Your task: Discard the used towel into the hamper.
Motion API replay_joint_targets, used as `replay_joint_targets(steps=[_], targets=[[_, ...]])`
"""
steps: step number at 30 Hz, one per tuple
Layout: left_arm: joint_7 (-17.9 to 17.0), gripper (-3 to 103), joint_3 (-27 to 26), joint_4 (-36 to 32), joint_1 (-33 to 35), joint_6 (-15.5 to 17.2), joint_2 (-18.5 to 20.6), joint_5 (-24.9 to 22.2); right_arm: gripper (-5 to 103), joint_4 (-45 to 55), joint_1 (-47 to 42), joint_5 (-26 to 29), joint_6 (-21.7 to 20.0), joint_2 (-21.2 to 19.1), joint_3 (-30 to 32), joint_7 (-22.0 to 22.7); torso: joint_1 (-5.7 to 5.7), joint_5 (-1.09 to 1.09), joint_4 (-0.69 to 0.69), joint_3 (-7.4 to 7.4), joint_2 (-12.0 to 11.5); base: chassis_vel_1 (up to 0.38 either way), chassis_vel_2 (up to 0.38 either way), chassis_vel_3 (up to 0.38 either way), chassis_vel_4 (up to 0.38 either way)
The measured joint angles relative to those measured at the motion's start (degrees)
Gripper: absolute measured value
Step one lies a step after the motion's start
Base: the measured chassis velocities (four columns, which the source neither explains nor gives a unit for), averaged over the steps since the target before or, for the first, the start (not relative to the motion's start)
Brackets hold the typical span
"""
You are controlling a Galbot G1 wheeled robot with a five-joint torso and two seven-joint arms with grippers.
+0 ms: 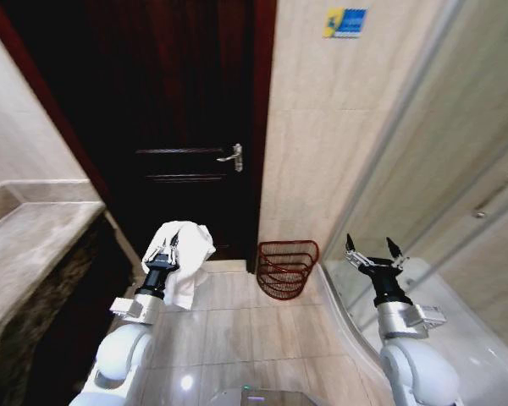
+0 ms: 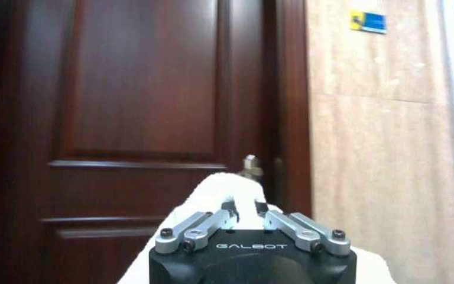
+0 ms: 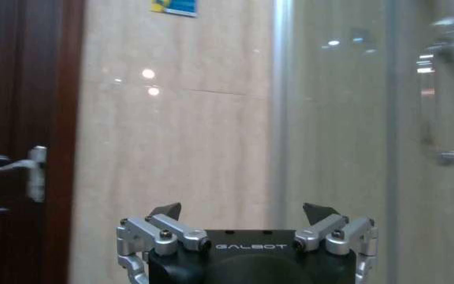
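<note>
Towel-carrying was the business in hand, and the setting was a bathroom: a dark wooden door (image 1: 178,127) filled the far wall, a beige tiled wall (image 1: 322,144) stood beside it, and a glass shower screen (image 1: 457,194) ran down the robot's right. Against the foot of the tiled wall, just right of the door, sat the hamper (image 1: 287,268), its open mouth seemingly tipped toward the robot. The white towel (image 1: 186,258) hung over the left gripper (image 1: 162,252), held up in front of the door and left of the hamper; its fingers were pinched close on the cloth, the rest draping down, presumably so it stayed off the floor. The right gripper (image 1: 373,251) was raised near the shower screen, fingers spread wide and holding nothing, apparently kept clear.
</note>
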Motion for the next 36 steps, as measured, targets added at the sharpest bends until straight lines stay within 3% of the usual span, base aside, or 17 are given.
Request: replay_joint_targets(steps=[36], targets=[[1.99, 7, 0.63, 5.06, -2.97, -1.85, -1.19, 0.28, 100, -3.62, 0.79, 0.85, 0.7, -0.69, 0.55, -0.03, 0.0, 0.0, 0.01, 0.0, 0.0, -0.092, -0.096, -0.093, -0.09]])
